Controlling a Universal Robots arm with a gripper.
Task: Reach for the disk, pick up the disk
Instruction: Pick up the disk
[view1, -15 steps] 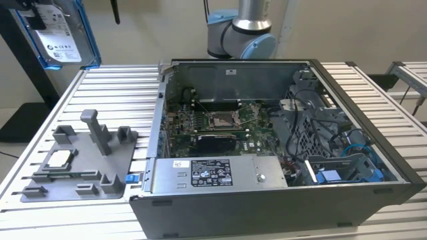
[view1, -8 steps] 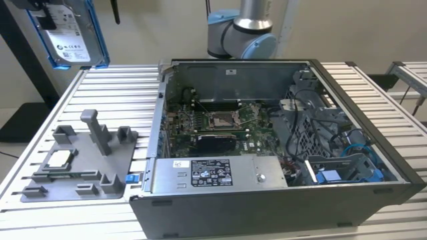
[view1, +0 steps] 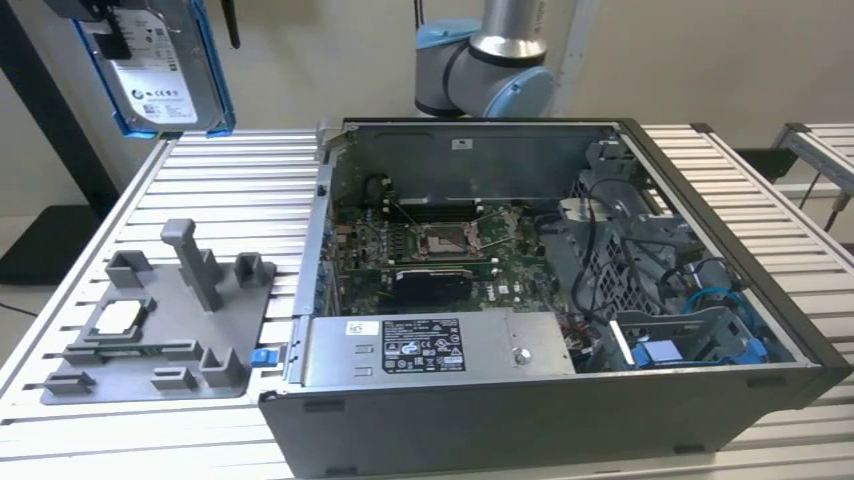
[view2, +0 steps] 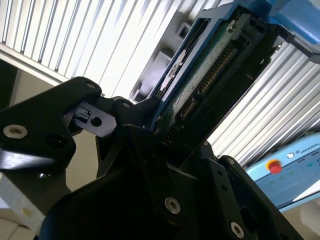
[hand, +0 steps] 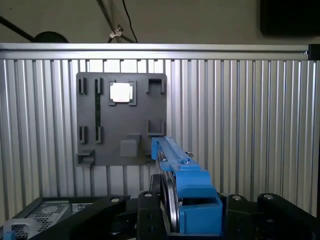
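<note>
I have the disk (view1: 163, 72) up in the air, clear of the bench (view1: 227, 180). In the exterior view it hangs above the bench's far corner on that view's left, standing on edge with its white label facing the camera and its blue frame showing down both sides. The gripper (hand: 190, 205) is closed on it. In both wrist views the jaws pinch the drive from either side, and the black linkages crowd in close around it. In the first wrist view I see the disk (hand: 175, 160) edge-on, the blue frame jutting out from between the jaws. In the second wrist view its circuit-board side and connector row (view2: 210, 65) are turned to the lens.

Below, the grey fixture plate (view1: 160, 330) lies flat near the bench's near corner on the exterior view's left. A small square silver chip (view1: 118, 315) sits in one of its pockets, touching nothing else. Just beside the plate stands the open computer case (view1: 534, 250), motherboard exposed, with a blue bracket (view1: 694, 340) inside near its front corner on the exterior view's right. The arm's base (view1: 487, 60) rises at the bench's far edge, behind the case.
</note>
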